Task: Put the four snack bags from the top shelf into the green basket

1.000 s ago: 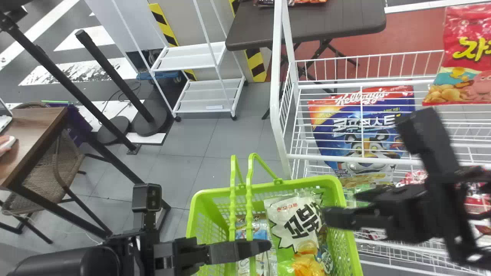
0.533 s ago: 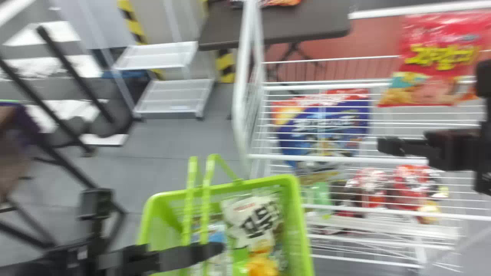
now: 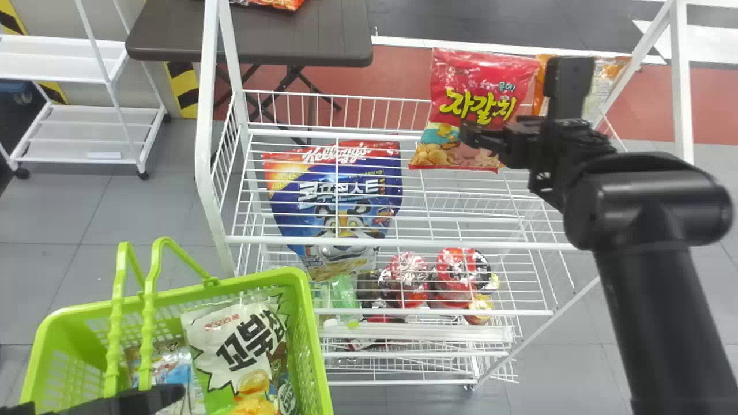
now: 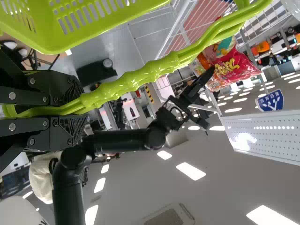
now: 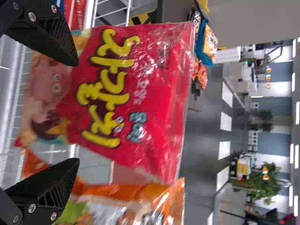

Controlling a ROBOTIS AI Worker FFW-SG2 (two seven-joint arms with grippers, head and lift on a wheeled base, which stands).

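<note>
Head view: white rack point(image 3: 203, 115), standing on the right. Green basket point(image 3: 314, 346), sitting near left. Red bag point(image 3: 484, 75), standing upright on the top shelf. Orange bag point(image 3: 611, 69), standing just right of it. White bag point(image 3: 236, 346) and blue bag point(image 3: 173, 363), lying in the basket. Right gripper point(image 5: 77, 111), facing the red bag: fingers spread, grasping nothing. Left gripper point(image 4: 77, 111), clenching the basket's handles point(image 4: 136, 84).

Step in hand, as judged: taking the red bag. It is calling for centring the fingers on the film, sliding them well in, squeezing softly, then lifting clear of the rails before swinging left. A shallow bite would be risking a slip; a hard one, crushed contents.

Lettering: blue pack point(image 3: 340, 184), beneath the top wires, bearing white characters; red bag, large yellow and small teal ones; white bag, bold black ones.
</note>
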